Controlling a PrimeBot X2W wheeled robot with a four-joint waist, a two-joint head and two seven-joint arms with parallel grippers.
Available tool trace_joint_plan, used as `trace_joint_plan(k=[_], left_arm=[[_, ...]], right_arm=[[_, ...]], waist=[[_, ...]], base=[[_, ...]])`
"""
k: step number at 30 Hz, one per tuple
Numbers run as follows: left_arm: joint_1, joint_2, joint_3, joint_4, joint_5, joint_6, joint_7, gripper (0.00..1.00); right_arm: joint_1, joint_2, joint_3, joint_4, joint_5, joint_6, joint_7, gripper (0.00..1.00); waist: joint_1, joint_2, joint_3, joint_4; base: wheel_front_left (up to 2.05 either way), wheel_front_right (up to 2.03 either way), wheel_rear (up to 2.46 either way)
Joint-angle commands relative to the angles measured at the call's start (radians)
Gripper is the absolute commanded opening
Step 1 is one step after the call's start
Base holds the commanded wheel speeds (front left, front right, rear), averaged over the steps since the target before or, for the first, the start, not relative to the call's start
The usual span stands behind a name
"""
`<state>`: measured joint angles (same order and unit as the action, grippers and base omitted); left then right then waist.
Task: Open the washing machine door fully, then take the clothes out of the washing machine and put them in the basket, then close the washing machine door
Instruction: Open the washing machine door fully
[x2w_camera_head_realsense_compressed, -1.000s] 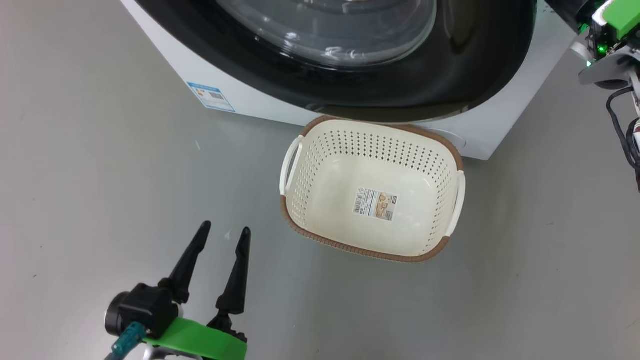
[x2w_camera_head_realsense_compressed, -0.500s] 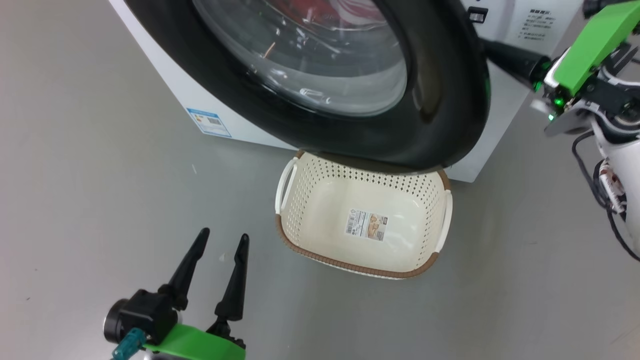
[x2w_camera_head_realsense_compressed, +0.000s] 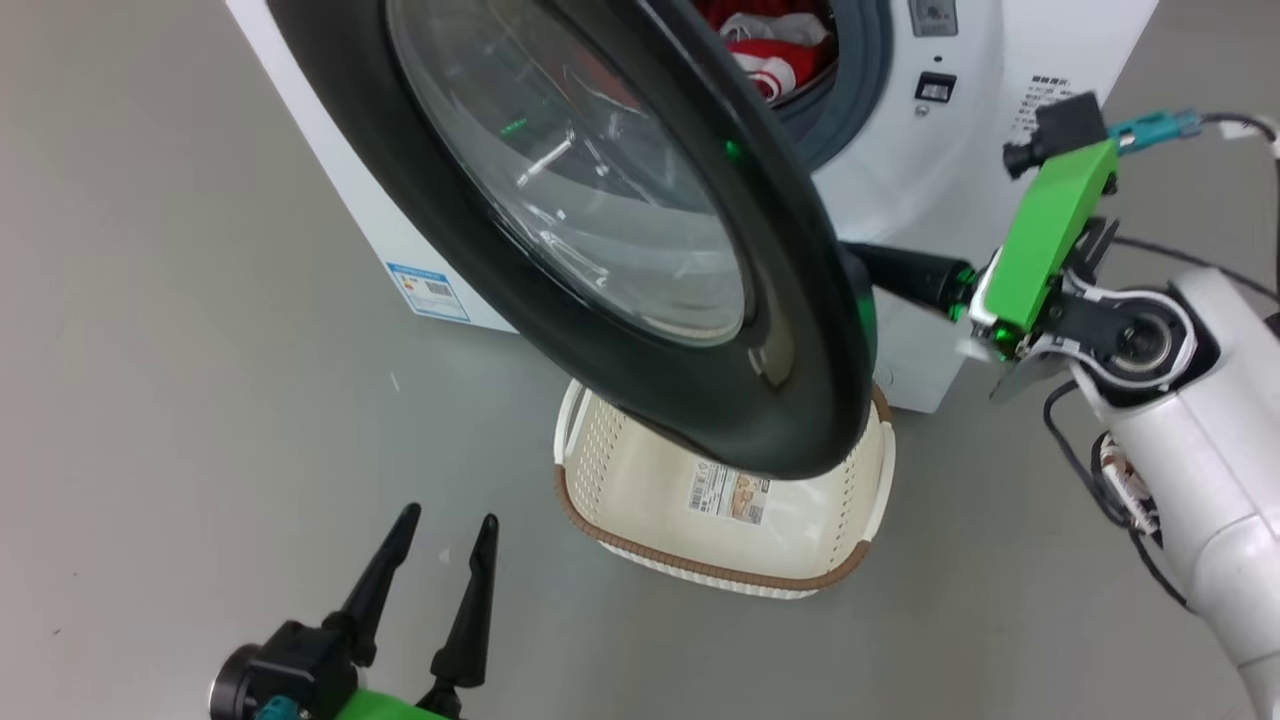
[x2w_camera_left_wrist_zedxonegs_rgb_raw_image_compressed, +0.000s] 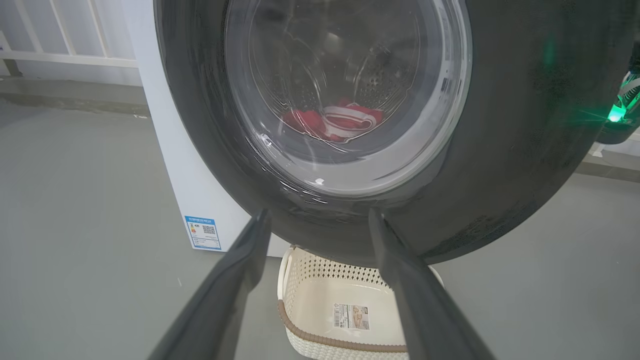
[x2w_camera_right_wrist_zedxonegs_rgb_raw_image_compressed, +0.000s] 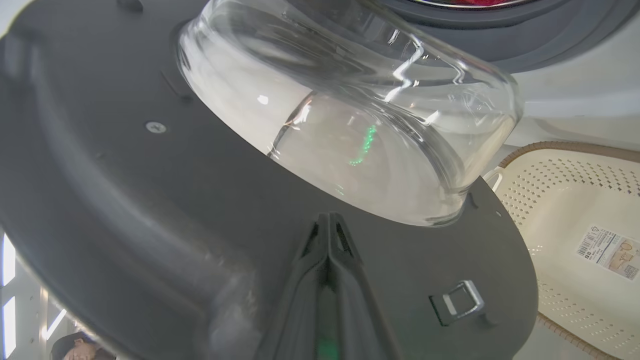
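We see the washing machine (x2w_camera_head_realsense_compressed: 890, 190) standing on the grey floor (x2w_camera_head_realsense_compressed: 180, 420), toward the floor's far edge where a wall runs in the left wrist view. A small blue label (x2w_camera_head_realsense_compressed: 427, 292) sits at its lower front corner. The washing machine door (x2w_camera_head_realsense_compressed: 590, 220) stands partly open, swung out from its hinge side on our left. Its glossy black rim and bulging glass window hang over the far part of the basket (x2w_camera_head_realsense_compressed: 612, 455). The basket rests upright on the floor right in front of the machine. It holds nothing, and a sticker (x2w_camera_head_realsense_compressed: 727, 493) shows on its bottom. The clothes (x2w_camera_head_realsense_compressed: 775, 50), red with white trim, lie inside the drum. We see them past the door's open edge in the head view and through the glass in the left wrist view (x2w_camera_left_wrist_zedxonegs_rgb_raw_image_compressed: 332, 120). Our right gripper (x2w_camera_head_realsense_compressed: 880, 272) reaches in behind the door with its fingers pressed fully together and nothing between them. In the right wrist view its tips (x2w_camera_right_wrist_zedxonegs_rgb_raw_image_compressed: 328, 220) point at the door's dark inner face just below the glass bowl, near the metal latch (x2w_camera_right_wrist_zedxonegs_rgb_raw_image_compressed: 457, 300). We cannot tell whether they touch it. Our left gripper (x2w_camera_head_realsense_compressed: 449, 515) hangs over the floor's near edge, well apart from the basket, its fingers spread wide and holding nothing.
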<state>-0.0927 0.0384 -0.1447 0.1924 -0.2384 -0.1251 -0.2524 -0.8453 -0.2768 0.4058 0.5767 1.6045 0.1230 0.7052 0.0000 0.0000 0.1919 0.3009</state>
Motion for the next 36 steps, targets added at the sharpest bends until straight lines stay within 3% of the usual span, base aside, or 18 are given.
trace_joint_plan(k=[1, 20, 36], left_arm=[[0.009, 0.012, 0.036, -0.020, 0.015, -0.006, -0.009, 1.00], [0.068, 0.012, 0.056, -0.026, 0.034, -0.006, -0.009, 1.00], [0.083, 0.012, 0.071, -0.026, 0.031, -0.006, -0.009, 1.00]], right_arm=[[0.035, 0.019, 0.012, -0.046, 0.003, 0.008, 0.004, 0.00], [0.195, 0.077, 0.050, -0.162, 0.013, 0.008, 0.032, 0.00], [0.280, 0.132, 0.056, -0.199, 0.003, 0.008, 0.011, 0.00]], waist=[[0.0000, 0.0000, -0.023, 0.007], [0.0000, 0.0000, -0.091, 0.068], [0.0000, 0.0000, -0.132, 0.183]], base=[[0.00, 0.00, 0.00], [0.00, 0.00, 0.00], [0.00, 0.00, 0.00]])
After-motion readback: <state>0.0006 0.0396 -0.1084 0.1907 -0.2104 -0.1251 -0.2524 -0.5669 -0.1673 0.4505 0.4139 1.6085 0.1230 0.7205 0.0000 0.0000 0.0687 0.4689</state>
